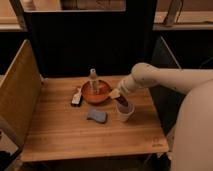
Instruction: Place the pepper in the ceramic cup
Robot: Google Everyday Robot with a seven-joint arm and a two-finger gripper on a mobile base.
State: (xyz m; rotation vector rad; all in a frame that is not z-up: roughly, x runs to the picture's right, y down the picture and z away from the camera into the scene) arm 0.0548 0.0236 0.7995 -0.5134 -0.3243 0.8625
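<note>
**Ana:** Pepper (123,102) first: where is it?

**Ben:** It is a dark red shape right at the mouth of the ceramic cup (125,112), directly under the jaws (120,98). Its lower end seems to dip inside the rim, its upper end runs up toward the jaws.

**Ana:** Are the jaws clenched on it or released?

**Ben:** I cannot tell. They sit just above the cup, close against the pepper's top end, but whether they grip it is not clear.

**Ana:** So what makes this step go well?

**Ben:** My judgement: keep the pepper centred over the opening and pointed downward, so it slides in lengthwise and does not bridge the rim. The cup is narrow and looks light, so a sideways push from the jaws could tip it over on the desk (60,130).

**Ana:** Anything close by to mind?

**Ben:** The orange-red bowl (95,92) is just behind and to the left of the jaws, with a clear bottle (93,76) standing in it. The blue sponge (97,116) lies lower left of the jaws, near the cup but apart from it. Withdrawing straight up should avoid all three.
</note>
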